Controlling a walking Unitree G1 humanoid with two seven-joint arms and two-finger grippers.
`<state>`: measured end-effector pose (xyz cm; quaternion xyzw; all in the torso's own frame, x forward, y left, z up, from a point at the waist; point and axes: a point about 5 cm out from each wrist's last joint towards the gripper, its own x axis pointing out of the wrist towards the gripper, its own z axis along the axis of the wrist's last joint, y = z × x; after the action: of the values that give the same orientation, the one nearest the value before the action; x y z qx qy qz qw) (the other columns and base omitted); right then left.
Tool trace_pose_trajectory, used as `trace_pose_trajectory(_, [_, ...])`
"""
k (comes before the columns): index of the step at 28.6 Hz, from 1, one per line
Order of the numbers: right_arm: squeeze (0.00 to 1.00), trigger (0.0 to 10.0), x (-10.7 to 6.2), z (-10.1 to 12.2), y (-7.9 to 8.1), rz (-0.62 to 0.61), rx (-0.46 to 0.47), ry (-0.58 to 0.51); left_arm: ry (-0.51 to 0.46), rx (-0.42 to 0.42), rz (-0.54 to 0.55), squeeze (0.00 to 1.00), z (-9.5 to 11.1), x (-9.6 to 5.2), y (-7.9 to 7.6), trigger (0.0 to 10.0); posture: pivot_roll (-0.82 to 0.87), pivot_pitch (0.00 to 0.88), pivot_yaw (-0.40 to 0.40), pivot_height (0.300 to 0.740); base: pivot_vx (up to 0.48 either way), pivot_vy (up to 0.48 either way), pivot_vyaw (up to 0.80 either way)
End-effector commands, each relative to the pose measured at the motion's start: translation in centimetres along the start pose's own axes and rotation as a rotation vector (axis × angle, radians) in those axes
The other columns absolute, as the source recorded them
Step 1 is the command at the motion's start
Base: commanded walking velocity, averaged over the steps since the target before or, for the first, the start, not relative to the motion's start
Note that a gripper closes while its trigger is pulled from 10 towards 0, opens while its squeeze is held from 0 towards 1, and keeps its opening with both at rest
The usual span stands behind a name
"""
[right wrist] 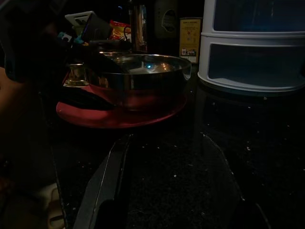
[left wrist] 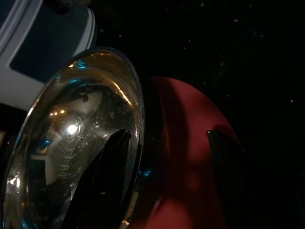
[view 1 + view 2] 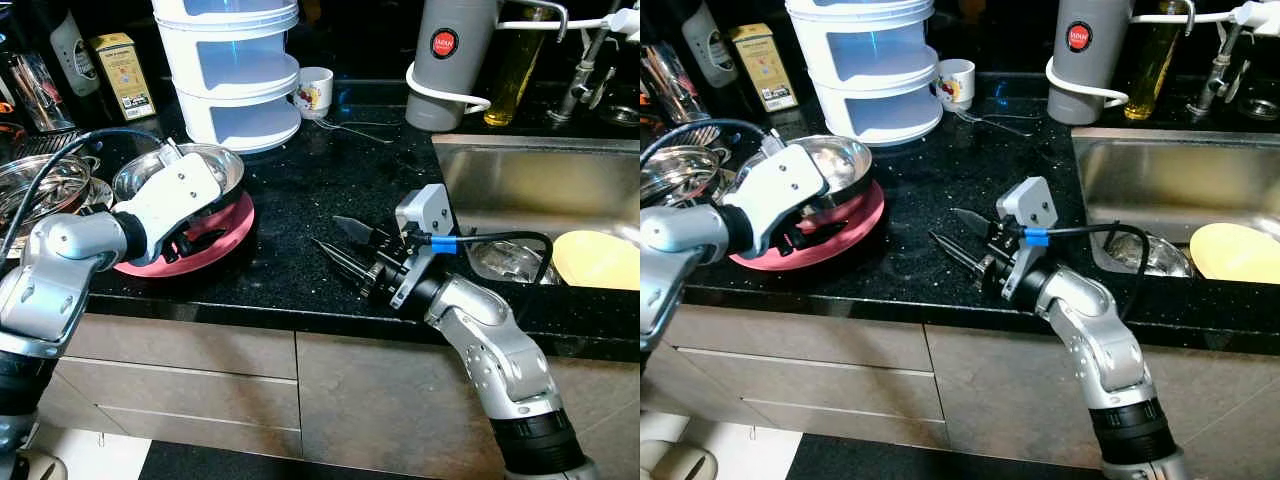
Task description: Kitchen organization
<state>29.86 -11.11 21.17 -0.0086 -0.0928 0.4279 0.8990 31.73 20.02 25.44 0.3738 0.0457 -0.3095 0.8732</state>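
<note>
A steel bowl (image 3: pixel 215 165) sits on a red plate (image 3: pixel 215 250) on the black counter (image 3: pixel 320 190) at the left. My left gripper (image 3: pixel 195 238) is open at the bowl's near side. In the left wrist view one finger (image 2: pixel 109 176) lies inside the bowl (image 2: pixel 71 133) and the other hangs over the red plate (image 2: pixel 190 157), so they straddle the rim. My right gripper (image 3: pixel 327 232) is open and low over the counter's middle, empty, pointing toward the bowl (image 1: pixel 143 76).
A white stacked container (image 3: pixel 235 70), a mug (image 3: pixel 315 92) and a spoon (image 3: pixel 355 128) stand behind. A grey jug (image 3: pixel 445 60) and an oil bottle (image 3: pixel 515 60) are by the sink (image 3: pixel 530 180), which holds a yellow plate (image 3: pixel 598 258). Steel dishes (image 3: pixel 45 185) lie far left.
</note>
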Motion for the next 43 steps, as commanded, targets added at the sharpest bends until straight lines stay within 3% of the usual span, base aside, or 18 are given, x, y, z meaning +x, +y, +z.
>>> trace_pose_trajectory(1, [0.0,10.0,-0.1,0.1,0.1,0.0,0.0,-0.004,0.037,0.008,-0.019,0.0,-0.5,-0.1,0.1,10.0,-0.01,0.035,0.006,0.74,0.0,0.0,0.0])
trace_pose_trajectory(2, [0.0,10.0,-0.1,0.1,0.1,-0.003,-0.001,-0.004,0.044,-0.002,-0.033,0.0,-0.6,-0.1,0.0,8.6,-0.01,0.034,0.006,0.74,0.0,0.0,0.0])
trace_pose_trajectory(3, [0.0,10.0,-0.1,0.1,0.1,-0.003,-0.001,-0.004,0.044,-0.002,-0.033,0.0,-0.6,-0.1,0.0,8.6,-0.01,0.034,0.006,0.74,0.0,0.0,0.0])
trace_pose_trajectory(4, [0.0,10.0,-0.1,0.1,0.0,-0.004,-0.001,-0.004,0.047,-0.008,-0.042,0.0,-0.7,-0.2,-0.1,7.5,-0.01,0.034,0.006,0.74,0.0,0.0,0.0])
trace_pose_trajectory(5, [0.0,10.0,-0.1,0.1,0.0,-0.005,-0.002,-0.003,0.053,-0.011,-0.049,0.0,-0.8,-0.2,-0.1,7.5,-0.01,0.034,0.006,0.74,0.0,0.0,0.0])
trace_pose_trajectory(6, [0.0,10.0,-0.1,0.1,0.0,-0.007,-0.002,-0.003,0.061,-0.016,-0.054,0.0,-1.0,-0.2,-0.2,3.9,-0.01,0.035,0.006,0.74,0.0,0.0,0.0])
trace_pose_trajectory(9, [0.0,10.0,-0.1,0.1,0.0,-0.008,-0.003,-0.003,0.067,-0.018,-0.056,0.0,-1.1,-0.2,-0.2,3.9,-0.01,0.034,0.006,0.74,0.0,0.0,0.0])
trace_pose_trajectory(10, [0.0,10.0,-0.1,0.1,0.0,-0.009,-0.003,-0.003,0.072,-0.019,-0.058,0.0,-1.2,-0.3,-0.2,0.0,-0.01,0.034,0.006,0.74,0.0,0.0,0.0])
trace_pose_trajectory(25, [0.0,10.0,0.0,0.0,-0.4,-0.047,0.005,-0.004,0.032,-0.024,-0.015,0.0,-0.6,0.0,0.0,0.0,-0.01,0.032,0.006,0.74,0.0,0.0,0.0])
trace_pose_trajectory(30, [0.0,10.0,0.1,0.4,-0.9,-0.084,0.041,-0.034,-0.075,0.013,0.099,0.0,1.5,-0.1,1.6,0.0,0.0,0.029,0.005,0.74,0.0,0.0,0.0])
trace_pose_trajectory(38, [0.0,10.0,0.2,0.6,-1.3,-0.102,0.054,-0.047,-0.135,0.039,0.096,0.0,2.8,0.2,1.7,0.0,0.0,0.02,0.009,0.74,0.0,0.0,-0.49])
trace_pose_trajectory(39, [0.0,10.0,0.2,0.6,-1.3,-0.102,0.053,-0.047,-0.14,0.04,0.092,0.0,2.9,0.3,1.6,1.5,0.0,0.014,0.01,0.74,0.0,0.0,-0.78])
trace_pose_trajectory(41, [0.0,10.0,0.2,0.6,-1.2,-0.102,0.052,-0.049,-0.152,0.036,0.082,0.0,3.0,0.4,1.4,1.5,0.0,0.014,0.011,0.74,0.0,0.0,-0.78])
trace_pose_trajectory(42, [0.0,10.0,0.2,0.6,-1.2,-0.103,0.053,-0.051,-0.167,0.036,0.081,0.0,3.1,0.6,1.2,10.0,0.0,0.01,0.013,0.74,0.0,0.0,0.0])
trace_pose_trajectory(43, [0.0,10.0,0.2,0.6,-1.2,-0.104,0.054,-0.052,-0.177,0.037,0.081,0.0,3.2,0.7,1.1,10.0,0.0,0.01,0.013,0.74,0.0,0.0,0.0])
